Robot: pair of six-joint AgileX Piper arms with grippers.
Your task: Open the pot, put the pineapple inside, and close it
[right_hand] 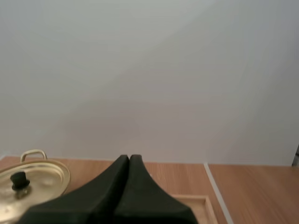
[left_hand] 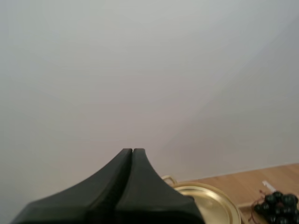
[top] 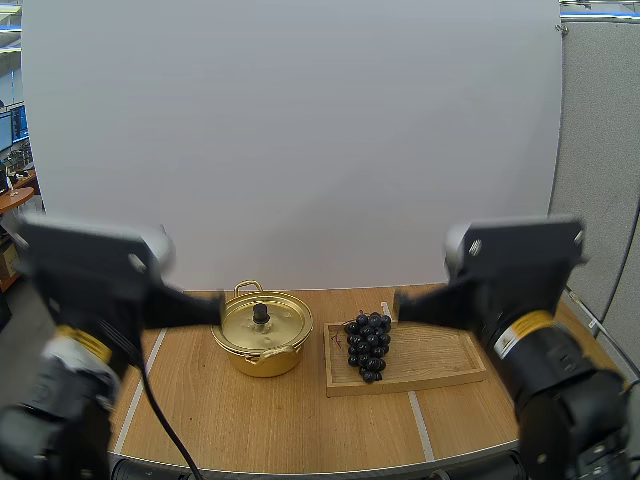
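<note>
A gold pot stands on the table left of centre, its gold lid on it with a black knob. A bunch of dark grapes lies at the left end of a wooden tray; no pineapple is in sight. My left gripper hangs shut, above and left of the pot. My right gripper hangs shut above the tray. The left gripper is one dark wedge above the lid, with the grapes beside it. The right gripper is likewise a wedge near the lid and tray.
The wooden table carries white tape lines and has bare room in front of the pot and tray. A plain white board stands behind the table.
</note>
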